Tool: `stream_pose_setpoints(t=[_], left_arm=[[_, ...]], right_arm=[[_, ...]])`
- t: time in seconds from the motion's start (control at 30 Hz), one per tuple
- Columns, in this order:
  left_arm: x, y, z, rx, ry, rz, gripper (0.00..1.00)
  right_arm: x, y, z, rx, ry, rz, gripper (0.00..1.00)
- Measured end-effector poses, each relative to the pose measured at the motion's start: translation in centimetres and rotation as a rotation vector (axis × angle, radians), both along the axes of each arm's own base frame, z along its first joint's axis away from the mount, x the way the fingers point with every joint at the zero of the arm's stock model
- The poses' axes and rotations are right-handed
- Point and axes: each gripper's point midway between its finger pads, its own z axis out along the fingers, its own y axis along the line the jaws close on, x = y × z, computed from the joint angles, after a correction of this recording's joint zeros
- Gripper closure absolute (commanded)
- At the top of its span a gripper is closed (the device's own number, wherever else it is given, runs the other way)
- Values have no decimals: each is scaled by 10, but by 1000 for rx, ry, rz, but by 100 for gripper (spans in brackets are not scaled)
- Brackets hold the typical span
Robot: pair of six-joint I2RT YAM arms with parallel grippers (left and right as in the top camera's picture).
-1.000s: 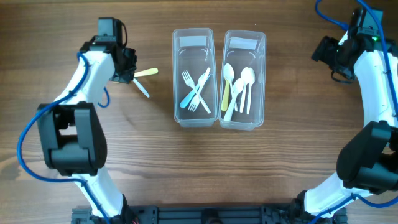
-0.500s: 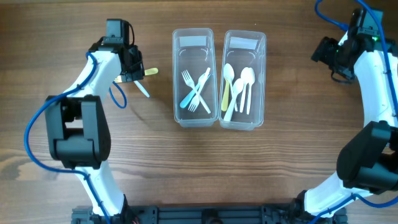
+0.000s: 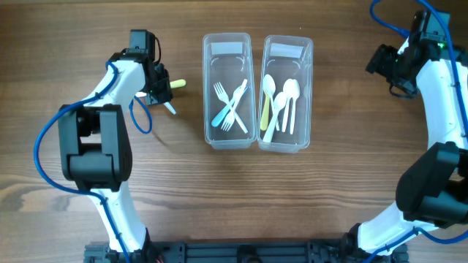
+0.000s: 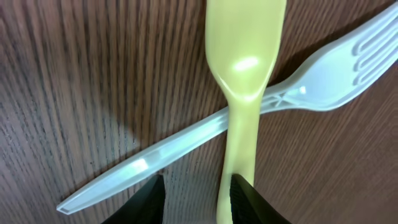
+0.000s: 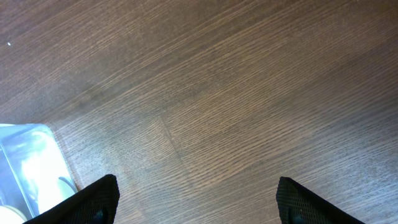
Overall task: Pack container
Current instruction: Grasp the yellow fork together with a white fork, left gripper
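Note:
A yellow spoon point(image 4: 244, 68) lies across a light blue fork point(image 4: 186, 140) on the wood table. Both also show in the overhead view, the spoon point(image 3: 178, 84) and the fork point(image 3: 170, 108), left of the containers. My left gripper point(image 4: 198, 202) is low over them and narrowly open, the spoon's handle against its right finger; in the overhead view it point(image 3: 162, 91) covers most of both. The left clear container point(image 3: 205, 88) holds forks point(image 3: 230, 108). The right clear container point(image 3: 310, 88) holds spoons point(image 3: 280, 102). My right gripper point(image 5: 198, 199) is wide open and empty over bare wood.
My right arm point(image 3: 382, 62) hangs at the far right, away from the containers. A corner of the right container point(image 5: 31, 162) shows at the lower left of the right wrist view. The two containers stand side by side, touching.
My left gripper has moved right and slightly down over the yellow spoon and blue fork, covering more of them. The right arm and the containers have not moved.

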Motion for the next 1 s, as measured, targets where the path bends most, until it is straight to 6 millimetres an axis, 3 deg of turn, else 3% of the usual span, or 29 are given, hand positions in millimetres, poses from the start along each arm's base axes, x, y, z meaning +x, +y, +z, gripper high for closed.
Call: stream_pose_setpoints(t=[0.13, 0.33, 0.53, 0.67, 1.0], left_arm=[[1, 15, 0, 11, 0, 34, 51], [6, 33, 1, 25, -18, 74, 52], [4, 33, -1, 25, -8, 75, 66], [2, 33, -2, 25, 1, 76, 67], [5, 33, -4, 13, 2, 79, 85]], right_arm=[[0, 0, 0, 0, 0, 0, 19], [0, 0, 0, 0, -1, 0, 20], [0, 0, 0, 0, 0, 0, 20], [0, 0, 0, 1, 2, 0, 20], [-1, 0, -1, 2, 6, 0, 21]])
